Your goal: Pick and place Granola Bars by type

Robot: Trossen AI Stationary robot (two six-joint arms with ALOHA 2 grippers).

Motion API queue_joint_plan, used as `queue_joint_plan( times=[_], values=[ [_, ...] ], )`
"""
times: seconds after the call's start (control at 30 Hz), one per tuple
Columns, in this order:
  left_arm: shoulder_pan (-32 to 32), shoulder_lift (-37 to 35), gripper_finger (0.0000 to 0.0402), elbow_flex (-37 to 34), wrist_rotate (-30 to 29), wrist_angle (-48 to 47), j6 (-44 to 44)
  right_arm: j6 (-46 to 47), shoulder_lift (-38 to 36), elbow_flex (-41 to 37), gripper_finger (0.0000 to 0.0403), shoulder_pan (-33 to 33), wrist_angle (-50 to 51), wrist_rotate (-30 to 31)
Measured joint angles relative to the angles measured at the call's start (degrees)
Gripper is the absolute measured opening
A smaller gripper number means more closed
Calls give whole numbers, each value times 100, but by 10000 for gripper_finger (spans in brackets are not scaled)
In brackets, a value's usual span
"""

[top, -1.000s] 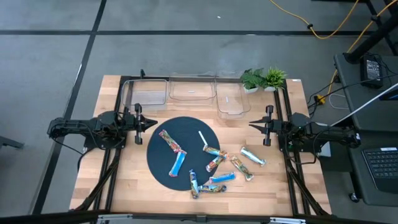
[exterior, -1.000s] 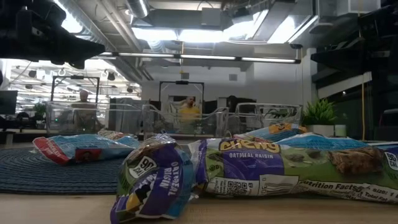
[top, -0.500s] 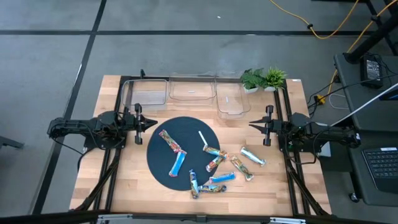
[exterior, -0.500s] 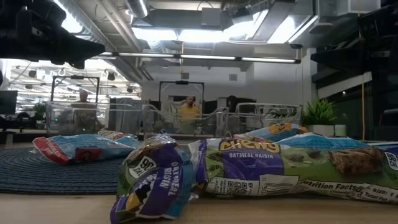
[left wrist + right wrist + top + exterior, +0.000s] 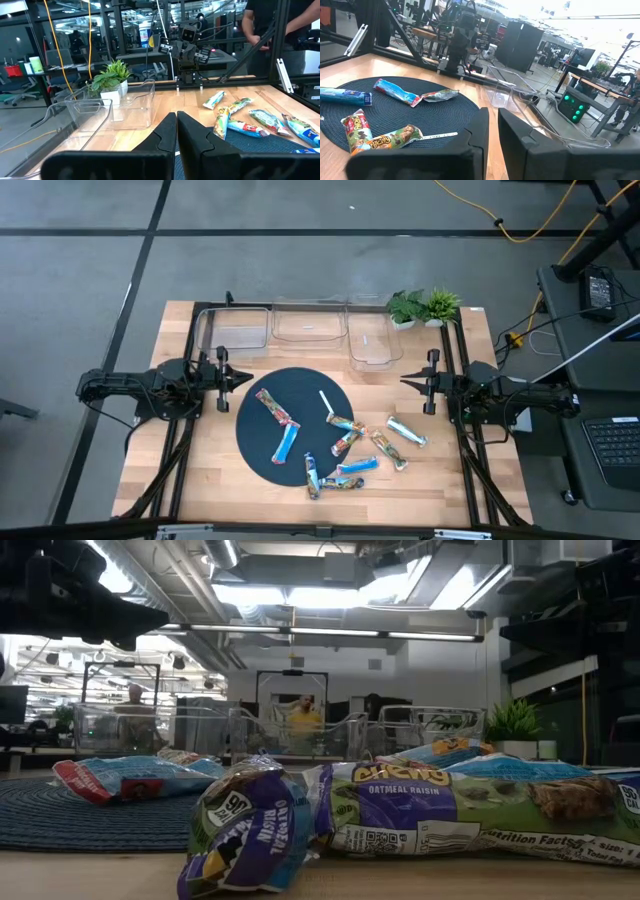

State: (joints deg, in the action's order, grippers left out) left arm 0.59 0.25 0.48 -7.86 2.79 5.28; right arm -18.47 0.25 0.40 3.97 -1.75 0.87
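nothing has moved in the last second: the shiny foil-wrapped granola bars (image 5: 343,448) lie unsorted around the dark round woven mat (image 5: 262,439). left gripper (image 5: 247,379) and right gripper (image 5: 405,381), the left shut, the right slightly open, both empty, wait at the table's sides, so sorting has yet to begin.

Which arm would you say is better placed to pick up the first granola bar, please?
Probably the right. The right gripper waits at the table's right edge, close to the cluster of granola bars lying off the mat. The left gripper is nearer only the two bars on the mat.
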Motion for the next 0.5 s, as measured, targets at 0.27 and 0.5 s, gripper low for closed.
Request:
queue_joint_plan(
  times=[0.27,0.5],
  values=[
    [0,-1,10,2,0,0,0,0,0,0,46,-2,1,1],
    [-2,0,7,-1,0,0,0,0,0,0,46,-1,0,-1]
  ],
)
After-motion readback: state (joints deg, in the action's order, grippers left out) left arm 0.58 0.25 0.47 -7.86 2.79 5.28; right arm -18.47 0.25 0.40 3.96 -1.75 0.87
